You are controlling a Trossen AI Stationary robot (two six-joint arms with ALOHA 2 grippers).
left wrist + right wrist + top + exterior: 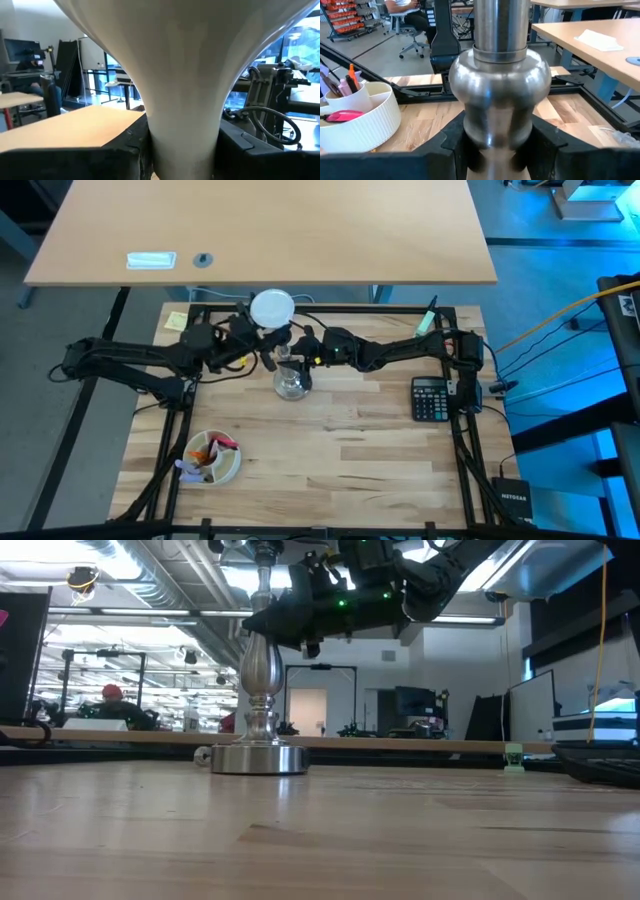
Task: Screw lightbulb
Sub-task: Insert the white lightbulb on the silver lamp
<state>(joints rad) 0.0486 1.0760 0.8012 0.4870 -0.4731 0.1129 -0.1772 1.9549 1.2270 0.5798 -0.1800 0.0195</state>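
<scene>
High view, upper centre: left hand (262, 340) grasping the lightbulb (272, 309). Right hand (296, 352) clamping the silver stand (290, 383), standing on the bench (350, 440).

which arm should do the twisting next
Left. The left gripper is clamped on the neck of the bulb, which sits atop the stand. The right gripper grips the stand's stem, so it likely steadies.

You're in a robotics lab or workshop: exposed ceiling ducts (150, 580) overhead, long workbenches (400, 743), monitors (412, 700), orange parts bins (350, 17), and a person (407, 6) seated on a rolling chair beyond your wooden surface (330, 450).
</scene>
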